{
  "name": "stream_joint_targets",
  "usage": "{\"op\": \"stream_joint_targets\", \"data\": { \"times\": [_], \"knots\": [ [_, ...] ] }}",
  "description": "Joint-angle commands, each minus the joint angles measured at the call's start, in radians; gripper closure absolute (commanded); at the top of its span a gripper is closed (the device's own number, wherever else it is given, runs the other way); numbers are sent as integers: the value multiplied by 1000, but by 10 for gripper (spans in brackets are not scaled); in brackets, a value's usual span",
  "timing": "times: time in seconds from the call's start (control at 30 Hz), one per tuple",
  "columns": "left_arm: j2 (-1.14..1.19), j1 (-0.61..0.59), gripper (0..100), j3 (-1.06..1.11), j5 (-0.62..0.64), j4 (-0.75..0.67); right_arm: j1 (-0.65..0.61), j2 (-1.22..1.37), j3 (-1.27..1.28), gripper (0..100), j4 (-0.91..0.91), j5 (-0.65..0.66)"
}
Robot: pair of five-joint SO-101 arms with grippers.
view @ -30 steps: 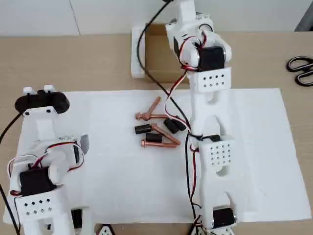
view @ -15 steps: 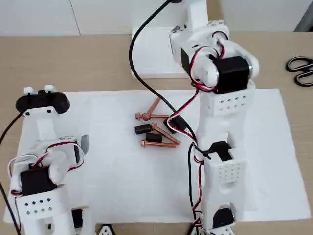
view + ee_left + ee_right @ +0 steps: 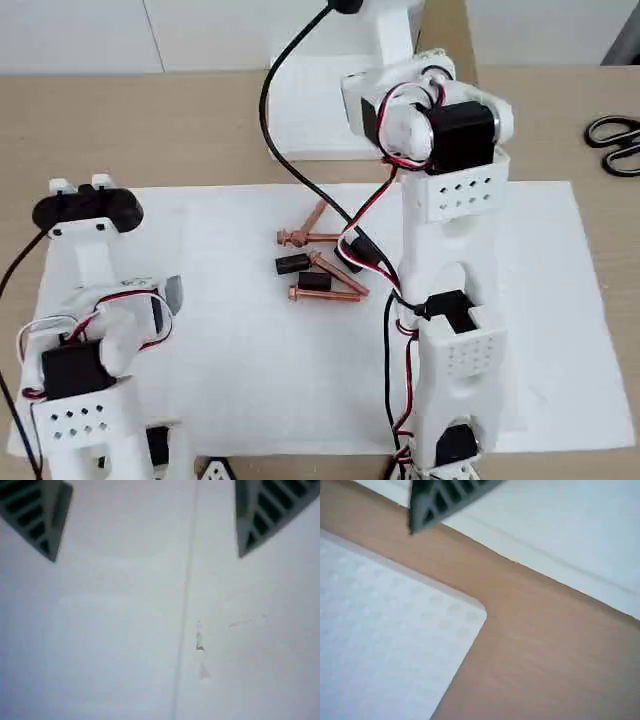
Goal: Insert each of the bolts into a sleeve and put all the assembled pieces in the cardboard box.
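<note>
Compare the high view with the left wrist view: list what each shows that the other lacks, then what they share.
High view: copper bolts and black sleeves lying together in the middle of the white sheet, and scissors on the bare table beside it.
Left wrist view: the left gripper from close up, its ribbed fingers spread apart above the sheet, and a faint crease.
Shared: the white sheet.
</note>
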Motion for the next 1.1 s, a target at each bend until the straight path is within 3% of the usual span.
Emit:
{"op": "stream_joint_targets", "data": {
  "times": [0.0,0.23,0.47,0.6,0.87,1.07],
  "knots": [
    [-11,2,782,-4,-5,5,-33,-30,35,861,12,-12],
    [-12,3,782,-24,-9,6,-93,-36,100,861,12,-11],
    [-6,5,779,-159,-71,52,-97,-298,123,860,18,-9],
    [-9,5,779,-234,-115,109,-93,-562,423,860,19,-9],
    [-12,5,779,-375,-117,199,-91,-1191,1255,859,-8,-12],
    [-141,6,779,-383,-115,232,-42,-1586,1840,859,-295,-11]
  ]
}}
